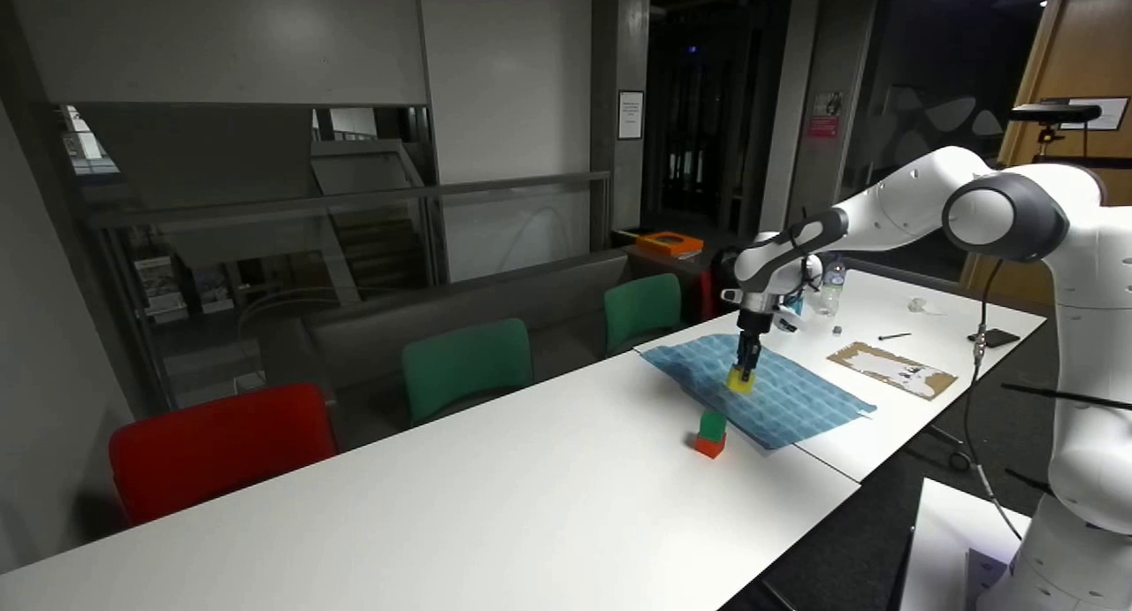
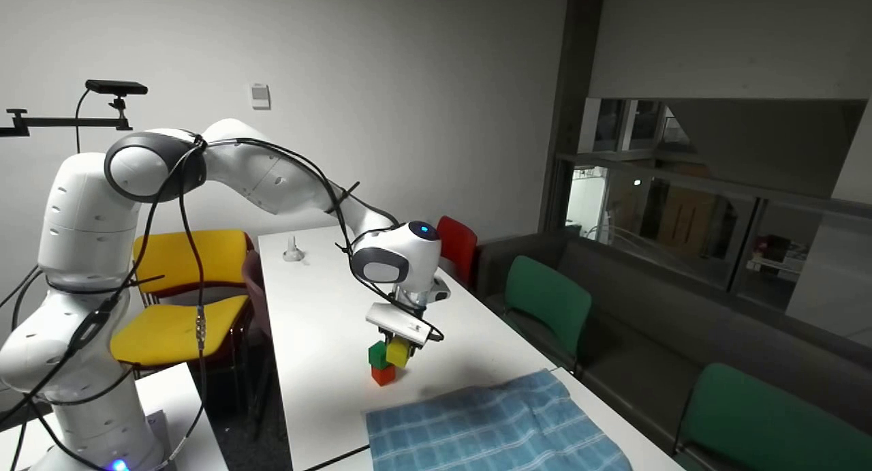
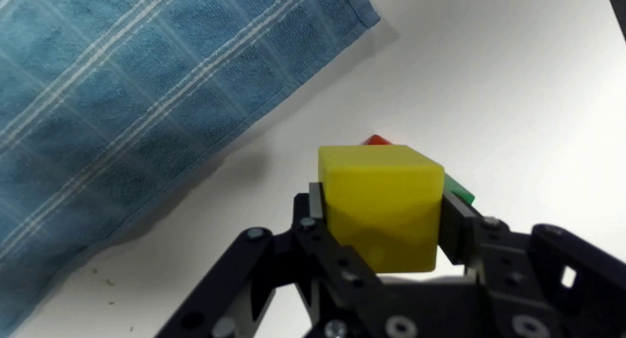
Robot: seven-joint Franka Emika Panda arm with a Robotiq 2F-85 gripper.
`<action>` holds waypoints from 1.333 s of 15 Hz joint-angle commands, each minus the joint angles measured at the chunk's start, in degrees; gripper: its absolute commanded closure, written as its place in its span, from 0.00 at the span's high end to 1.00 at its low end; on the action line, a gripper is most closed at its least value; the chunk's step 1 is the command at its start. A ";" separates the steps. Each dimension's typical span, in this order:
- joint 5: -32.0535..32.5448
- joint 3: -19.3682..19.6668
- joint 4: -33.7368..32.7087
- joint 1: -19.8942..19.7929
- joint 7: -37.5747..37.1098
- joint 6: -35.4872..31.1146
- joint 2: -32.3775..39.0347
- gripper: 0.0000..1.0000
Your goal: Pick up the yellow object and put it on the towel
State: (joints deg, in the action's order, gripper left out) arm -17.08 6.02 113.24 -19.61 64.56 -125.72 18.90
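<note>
In an exterior view, the white arm reaches over the bench. At its end, the tool points down and holds the yellow block. The block shows in front of the blue towel, and from here it is hard to tell how high up it is. Near the towel, a green block sits on top of a red block.

In an exterior view with a yellow chair by the bench, the yellow block is up in the air, held in the tool. It shows right beside the green block. The towel lies spread out at the front.

In the wrist view, the tool's two fingers press on two sides of the yellow block. It hides most of the green and red blocks, and just a corner of each peeks out. The towel is up at the left, with white bench between it and the yellow block.
</note>
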 commanded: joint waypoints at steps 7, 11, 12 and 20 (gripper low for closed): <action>-3.63 0.31 -0.72 -0.18 -6.86 0.10 0.32 0.56; -5.99 0.54 -1.44 0.02 -14.82 -12.30 2.49 0.31; -6.74 0.46 -2.69 -0.84 -16.27 -13.62 3.73 0.31; -9.89 0.50 -8.24 -7.04 -29.05 -25.16 12.03 0.31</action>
State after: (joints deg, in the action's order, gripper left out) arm -26.43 6.63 108.68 -24.47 40.59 -147.05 27.02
